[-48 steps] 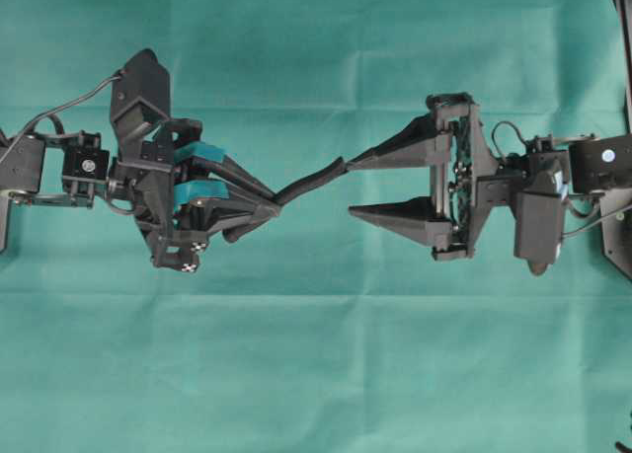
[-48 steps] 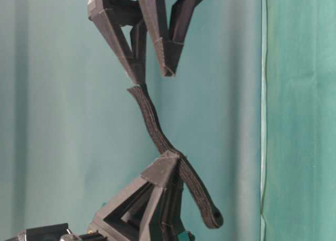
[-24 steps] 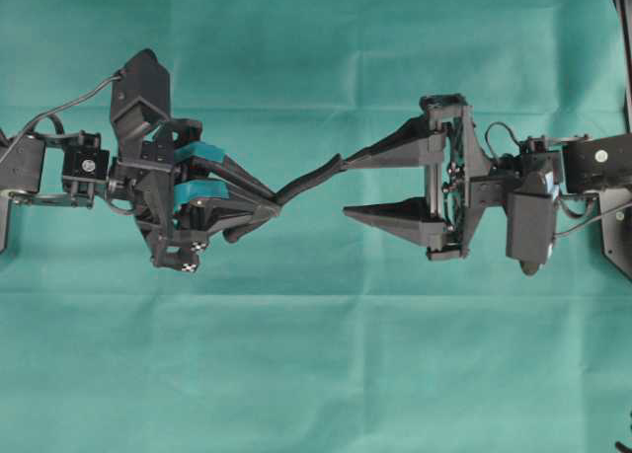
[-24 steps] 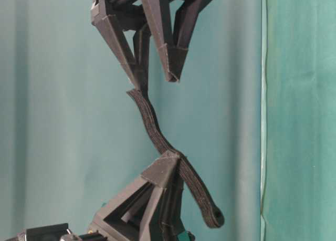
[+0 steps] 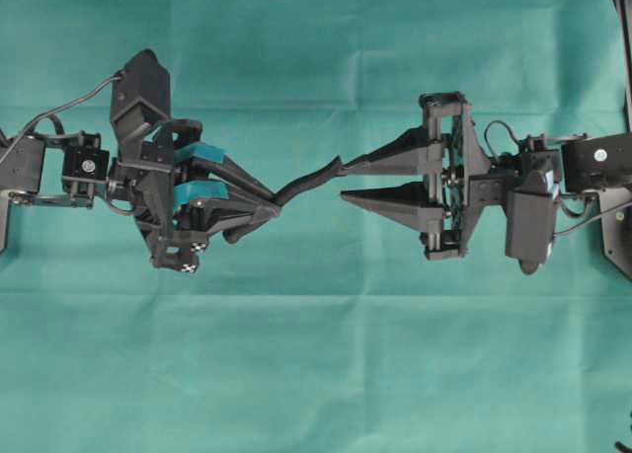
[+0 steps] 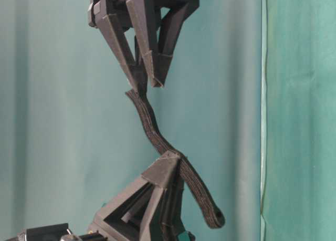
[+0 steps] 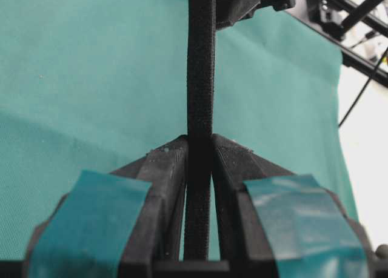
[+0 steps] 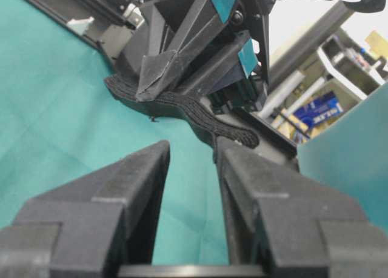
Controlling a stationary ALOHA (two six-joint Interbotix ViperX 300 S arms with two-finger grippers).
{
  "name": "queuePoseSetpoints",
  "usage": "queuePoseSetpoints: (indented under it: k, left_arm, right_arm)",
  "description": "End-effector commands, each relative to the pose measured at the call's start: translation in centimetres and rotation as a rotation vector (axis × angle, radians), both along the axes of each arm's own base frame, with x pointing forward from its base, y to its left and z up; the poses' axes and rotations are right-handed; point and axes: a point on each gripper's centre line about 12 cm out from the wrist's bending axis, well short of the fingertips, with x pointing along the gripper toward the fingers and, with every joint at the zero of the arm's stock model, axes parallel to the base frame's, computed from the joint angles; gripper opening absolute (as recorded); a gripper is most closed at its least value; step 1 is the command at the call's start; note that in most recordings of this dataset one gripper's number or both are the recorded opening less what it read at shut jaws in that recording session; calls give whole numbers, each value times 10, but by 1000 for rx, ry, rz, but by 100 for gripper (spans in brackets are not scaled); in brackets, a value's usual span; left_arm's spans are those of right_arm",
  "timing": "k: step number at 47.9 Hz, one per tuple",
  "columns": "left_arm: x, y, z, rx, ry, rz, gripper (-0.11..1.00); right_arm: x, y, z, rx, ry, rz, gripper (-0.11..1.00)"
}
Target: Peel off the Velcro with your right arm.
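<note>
The Velcro (image 5: 306,182) is a thin black strip that hangs in the air between the two arms. My left gripper (image 5: 276,200), with teal tape on its fingers, is shut on its middle (image 7: 200,66). The strip's rounded end (image 6: 212,217) sticks out past that grip. My right gripper (image 5: 346,179) has plain black fingers and faces the strip's free end. The free end (image 8: 233,132) touches the tip of one right finger (image 6: 134,75). The other right finger (image 6: 152,67) stands apart from it, with green cloth showing through the gap between the two.
Green cloth (image 5: 316,374) covers the table under both arms. A black frame edge (image 5: 624,38) runs along the far right. Shelves and boxes (image 8: 327,108) show behind the left arm in the right wrist view.
My right gripper's fingers have closed partway, with a clear gap still between them, and have edged slightly towards the strip. The left gripper and the strip have stayed put.
</note>
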Motion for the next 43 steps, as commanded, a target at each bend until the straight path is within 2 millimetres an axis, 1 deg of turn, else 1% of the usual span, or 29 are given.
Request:
queuePoseSetpoints:
  k: [1,6,18,43]
  left_arm:
    - [1,1,12,-6,-40,5,10]
    - [1,1,12,-6,-41,5,10]
    - [1,1,12,-4,-40,5,10]
    - [2,1,12,-4,-41,5,10]
  right_arm:
    - [3,1,12,1,-44,5,0]
    - [3,1,13,2,-53,6,-1]
    - [3,1,14,2,-59,7,-9]
    - [2,1,11,5,-53,3,-9]
